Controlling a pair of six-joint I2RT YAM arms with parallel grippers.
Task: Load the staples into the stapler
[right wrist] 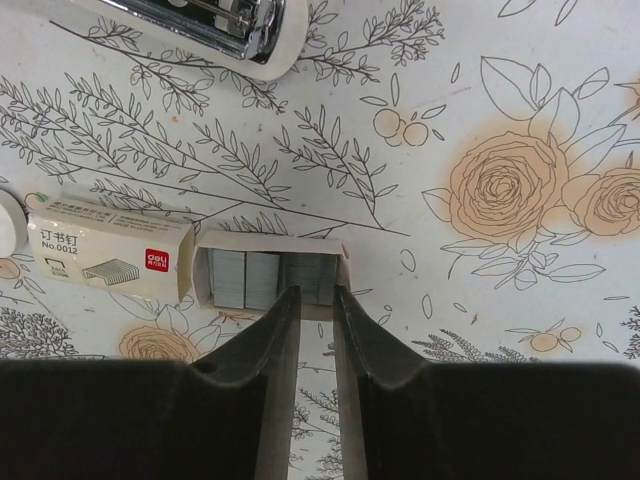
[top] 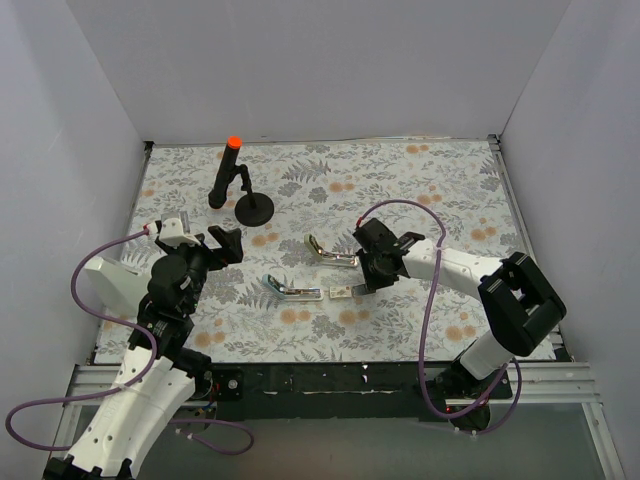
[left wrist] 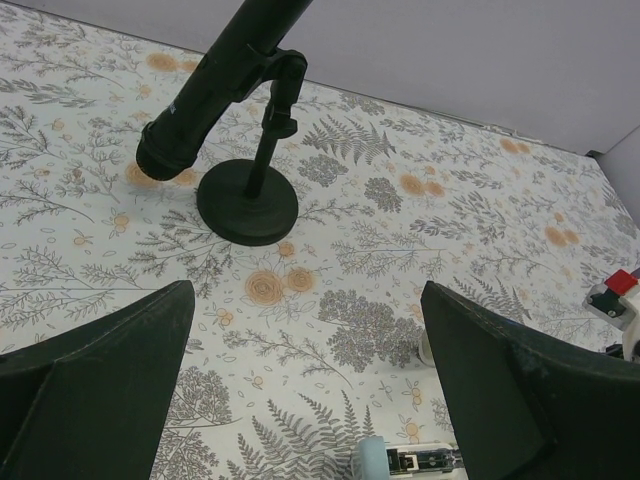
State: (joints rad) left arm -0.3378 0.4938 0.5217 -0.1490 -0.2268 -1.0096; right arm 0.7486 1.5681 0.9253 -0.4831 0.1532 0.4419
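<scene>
The pale olive-green stapler (top: 331, 252) lies open on the mat, its silver channel showing; its end shows at the top of the right wrist view (right wrist: 215, 22). The staple box's sleeve (right wrist: 108, 256) lies beside its open tray (right wrist: 225, 245), which holds grey staples (right wrist: 245, 278). My right gripper (right wrist: 316, 293) stands over the tray (top: 344, 292), its fingers closed narrowly on either side of the rightmost block of staples. My left gripper (left wrist: 305, 300) is wide open and empty above the mat, to the left (top: 228, 244).
A light blue stapler (top: 292, 291) lies open left of the box; its end shows in the left wrist view (left wrist: 405, 462). A black stand with an orange-tipped tube (top: 236, 186) stands at the back left (left wrist: 248, 203). White walls enclose the floral mat.
</scene>
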